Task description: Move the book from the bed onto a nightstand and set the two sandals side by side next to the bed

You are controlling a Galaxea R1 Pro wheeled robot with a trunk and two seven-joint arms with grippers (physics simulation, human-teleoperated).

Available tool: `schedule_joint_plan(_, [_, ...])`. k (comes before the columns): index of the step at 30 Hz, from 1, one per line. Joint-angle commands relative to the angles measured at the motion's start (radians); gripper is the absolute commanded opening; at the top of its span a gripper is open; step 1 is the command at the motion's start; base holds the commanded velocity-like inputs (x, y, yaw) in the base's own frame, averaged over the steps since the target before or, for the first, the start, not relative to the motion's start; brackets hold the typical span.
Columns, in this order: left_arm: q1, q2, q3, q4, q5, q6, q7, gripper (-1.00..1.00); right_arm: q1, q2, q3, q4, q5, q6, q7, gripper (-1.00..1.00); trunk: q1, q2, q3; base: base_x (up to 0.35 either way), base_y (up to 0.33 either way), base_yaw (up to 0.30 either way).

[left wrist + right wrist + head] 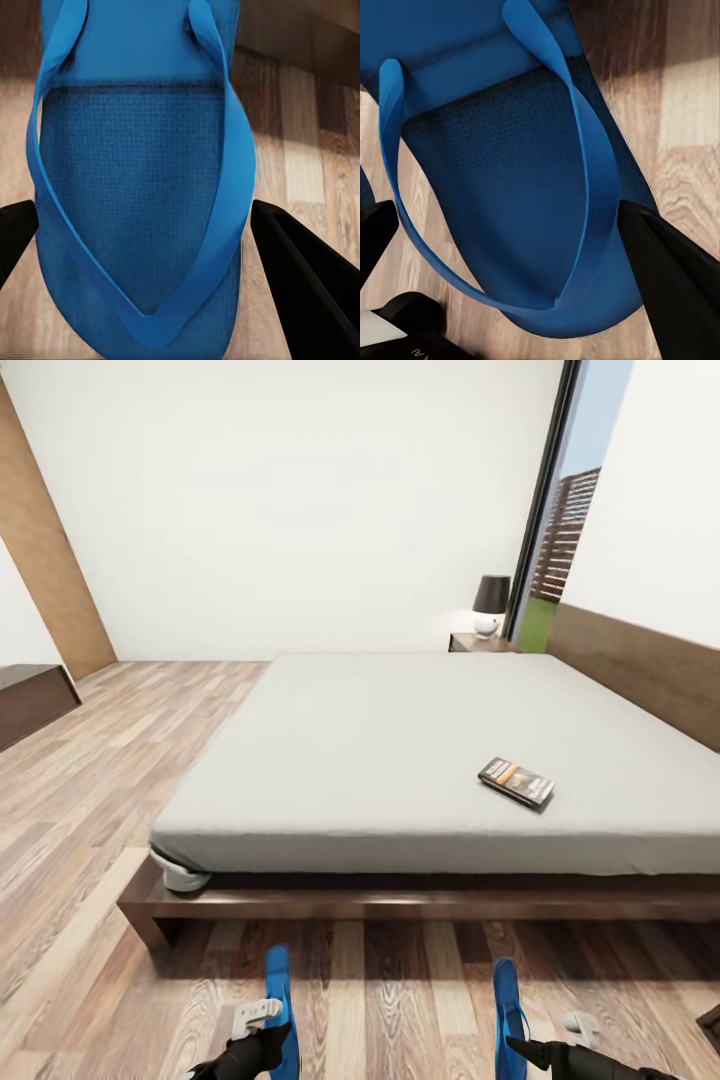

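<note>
Sandals: I hold one in each tool, left tool (262,1032) closed on the left sandal (278,1000), right tool (535,1050) on the right sandal (508,1015). Both long axes run 12 to 6, toward the bed (420,760), well apart above the floor (400,1000). Book (516,781) lies on the mattress at 1 o'clock, its long axis 10 to 4, nearer my right arm.

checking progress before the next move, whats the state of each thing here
book: flat on the bed, not moved
left sandal: between left tool fingers
right sandal: between right tool fingers
lamp: upright on nightstand
</note>
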Motion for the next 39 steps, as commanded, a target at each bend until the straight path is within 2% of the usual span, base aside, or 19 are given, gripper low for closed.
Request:
schedule_joint_plan(1, [-0.001,0.0,-0.008,0.002,0.008,-0.005,-0.002,-1.0,0.0,0.0,-0.01,-0.001,0.008,0.003,0.004,-1.0,0.0,0.0,-0.001,0.0,0.0,0.29])
schedule_joint_plan(8, [-0.001,0.0,-0.007,0.002,0.008,-0.005,-0.002,-1.0,0.0,0.0,-0.01,-0.001,0.008,0.003,0.004,-1.0,0.0,0.0,-0.001,0.0,0.0,0.186])
schedule_joint_plan(31, [-0.001,0.0,-0.005,0.002,0.007,-0.002,0.012,-1.0,0.0,-0.003,-0.011,-0.001,0.005,0.002,0.006,-1.0,0.0,0.0,-0.001,0.0,0.0,0.002])
schedule_joint_plan(33, [-0.001,0.001,-0.003,-0.002,0.006,0.001,0.085,-1.0,-0.001,-0.005,-0.011,-0.002,0.005,0.002,0.006,-1.0,0.0,0.0,-0.001,0.0,0.0,0.0])
schedule_joint_plan(34, [-0.002,0.001,-0.002,-0.005,0.006,0.003,0.144,-1.0,-0.001,-0.006,-0.012,-0.002,0.005,0.002,0.006,-1.0,0.0,0.0,-0.001,0.0,0.0,0.0])
schedule_joint_plan(37, [-0.01,-0.001,-0.003,-0.022,0.005,0.032,0.377,-1.0,0.0,-0.008,-0.014,-0.002,0.005,0.002,0.006,-1.0,0.0,0.0,-0.001,0.0,0.0,0.0])
schedule_joint_plan(38, [-0.015,-0.002,-0.004,-0.069,0.004,0.09,0.513,-1.0,0.0,-0.009,-0.014,-0.002,0.005,0.003,0.006,-1.0,0.0,0.0,-0.001,0.0,0.0,0.0])
schedule_joint_plan(39, [-0.017,-0.005,-0.005,-0.155,0.003,0.171,0.595,-1.0,0.0,-0.01,-0.014,-0.002,0.005,0.003,0.006,-1.0,0.0,0.0,-0.001,0.0,0.0,0.0])
